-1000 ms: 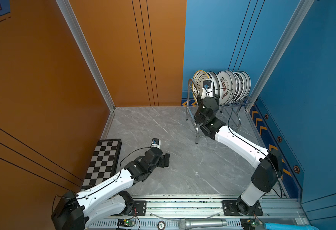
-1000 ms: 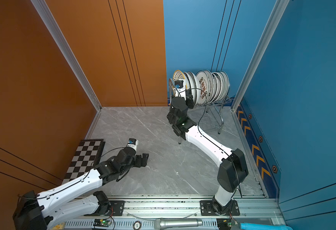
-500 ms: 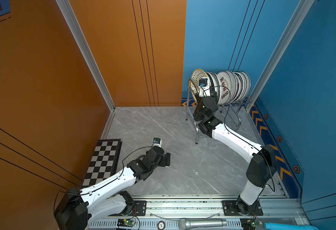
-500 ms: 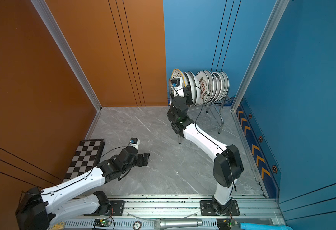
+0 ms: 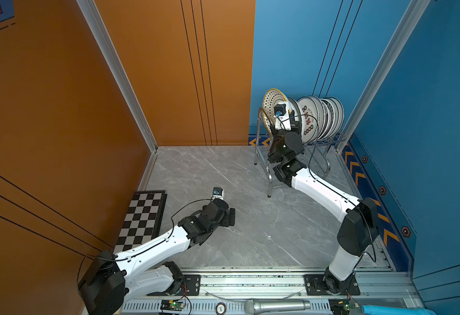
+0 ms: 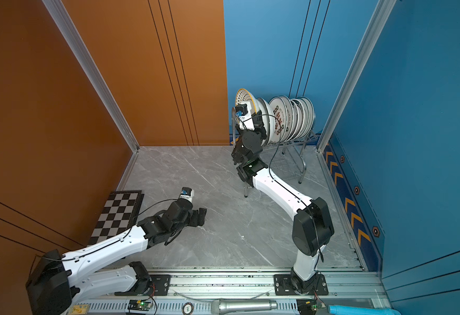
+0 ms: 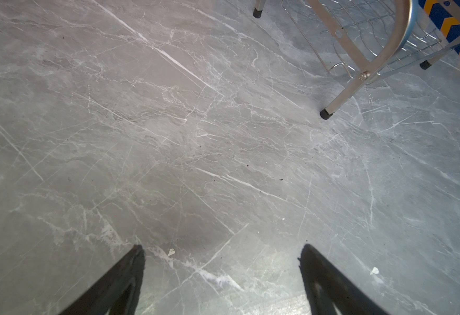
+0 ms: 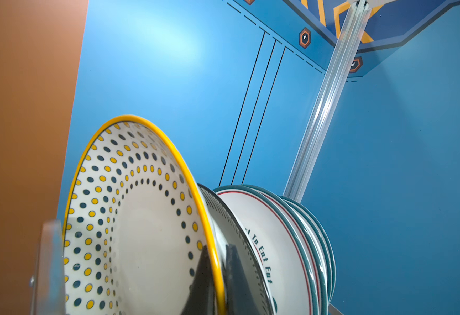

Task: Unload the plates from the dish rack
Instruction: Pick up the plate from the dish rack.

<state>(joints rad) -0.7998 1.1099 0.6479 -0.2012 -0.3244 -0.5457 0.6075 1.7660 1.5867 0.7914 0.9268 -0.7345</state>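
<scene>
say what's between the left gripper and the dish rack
Just bare grey surface from left gripper to dish rack, seen in the left wrist view.

Your left arm [image 5: 152,245] lies low across the lower left in both top views, forearm stretched toward the middle. Its left gripper [image 7: 220,251] is spread wide with nothing between the fingers. Your right arm [image 5: 321,188] climbs from the lower right, elbow bent and wrist tipped up near centre-top, with the right gripper [image 8: 218,249] pinched tight on the yellow-rimmed plate [image 8: 141,218].
</scene>
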